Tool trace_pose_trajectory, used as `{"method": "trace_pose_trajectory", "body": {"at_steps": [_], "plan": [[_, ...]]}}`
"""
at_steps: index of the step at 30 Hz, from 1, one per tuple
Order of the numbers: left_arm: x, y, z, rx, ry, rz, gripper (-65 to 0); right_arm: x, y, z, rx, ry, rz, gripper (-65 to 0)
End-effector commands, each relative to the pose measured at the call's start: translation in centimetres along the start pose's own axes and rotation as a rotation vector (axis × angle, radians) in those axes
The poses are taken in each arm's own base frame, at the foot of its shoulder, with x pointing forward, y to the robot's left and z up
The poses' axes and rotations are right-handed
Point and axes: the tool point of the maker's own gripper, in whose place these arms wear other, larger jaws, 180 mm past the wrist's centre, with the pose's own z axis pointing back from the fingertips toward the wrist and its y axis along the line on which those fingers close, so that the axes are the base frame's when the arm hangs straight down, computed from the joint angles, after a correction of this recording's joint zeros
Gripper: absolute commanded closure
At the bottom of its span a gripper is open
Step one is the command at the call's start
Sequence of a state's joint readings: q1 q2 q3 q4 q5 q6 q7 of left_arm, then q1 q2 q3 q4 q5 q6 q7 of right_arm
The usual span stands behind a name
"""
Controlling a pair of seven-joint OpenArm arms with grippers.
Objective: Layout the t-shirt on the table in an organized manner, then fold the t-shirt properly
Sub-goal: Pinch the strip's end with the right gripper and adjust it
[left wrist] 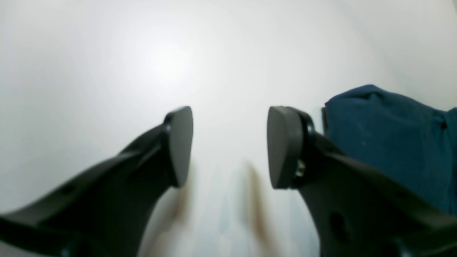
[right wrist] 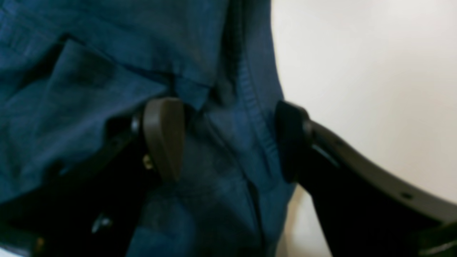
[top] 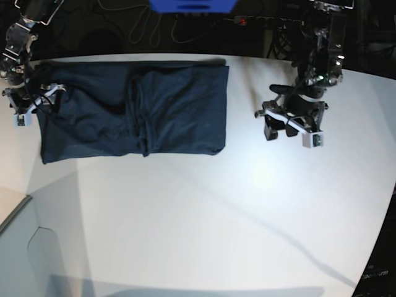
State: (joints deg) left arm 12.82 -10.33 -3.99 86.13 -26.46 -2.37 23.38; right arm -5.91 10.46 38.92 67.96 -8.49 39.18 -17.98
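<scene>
The dark navy t-shirt (top: 133, 111) lies as a long flattened rectangle at the back left of the white table (top: 216, 216). At the shirt's left end, my right gripper (top: 38, 102) stands open. In the right wrist view the right gripper (right wrist: 228, 141) has its fingers wide apart, with a stitched hem of the t-shirt (right wrist: 89, 89) lying between them and bare table (right wrist: 357, 53) to the right. My left gripper (top: 278, 124) hovers open over bare table, a little right of the shirt. The left wrist view shows the left gripper (left wrist: 232, 146) empty, with the t-shirt (left wrist: 392, 150) beside its right finger.
A blue object (top: 192, 5) and dark cables sit behind the table's far edge. The table's curved edge (top: 377, 247) runs down the right side. At the lower left a grey surface (top: 15, 247) borders the tabletop.
</scene>
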Motion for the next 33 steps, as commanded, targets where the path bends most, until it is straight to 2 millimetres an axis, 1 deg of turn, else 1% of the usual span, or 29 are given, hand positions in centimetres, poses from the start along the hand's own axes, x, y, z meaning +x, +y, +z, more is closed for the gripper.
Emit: {"method": "trace_pose_trajectory", "body": {"at_steps": [1,2,4,6,12,14,16,19,22,24,28,30,33], "plan": [[1.3,-0.3,0.0,-0.013,-0.041,-0.003,-32.6,-0.3,-0.4,0.2,-0.001,0.031,0.031,-39.9],[1.3,-0.3,0.0,-0.013,-0.041,-0.003,-32.6,-0.1,-0.4,0.2,-0.003,0.026,0.03,-39.9],[1.3,-0.3,0.0,-0.012,-0.041,-0.005,-32.6,0.9,-0.5,0.2,-0.009,0.004,0.035,-39.9],[1.3,-0.3,0.0,-0.012,-0.041,-0.005,-32.6,1.1,-0.6,0.1,-0.01,0.0,0.035,-39.8],[1.3,-0.3,0.0,-0.011,-0.041,-0.006,-32.6,1.1,-0.3,0.0,-0.004,0.003,0.037,-39.8],[1.3,-0.3,0.0,-0.013,-0.041,-0.003,-32.6,1.0,0.1,-0.1,0.003,0.004,0.032,-38.7],[1.3,-0.3,0.0,-0.012,-0.041,-0.005,-32.6,0.9,1.0,-0.4,0.021,0.005,0.037,-34.8],[1.3,-0.3,0.0,-0.013,-0.041,-0.003,-32.6,0.9,2.4,-0.8,0.057,0.016,0.07,-24.5],[1.4,0.0,0.1,-0.006,-0.046,0.001,-32.6,1.0,3.7,-1.1,0.087,0.021,0.094,-10.6],[1.7,0.6,0.2,0.009,-0.055,0.011,-32.6,1.0,3.9,-1.2,0.094,0.022,0.101,-0.2],[2.0,1.4,0.4,0.027,-0.062,0.015,-32.6,1.8,3.8,-1.1,0.087,0.003,0.106,0.0],[1.8,1.4,0.4,0.028,-0.059,0.016,-32.6,3.2,3.5,-0.7,0.072,-0.031,0.125,0.0],[1.7,1.4,0.5,0.029,-0.056,0.016,-32.6,5.7,4.0,0.2,0.055,-0.099,0.146,0.0]]}}
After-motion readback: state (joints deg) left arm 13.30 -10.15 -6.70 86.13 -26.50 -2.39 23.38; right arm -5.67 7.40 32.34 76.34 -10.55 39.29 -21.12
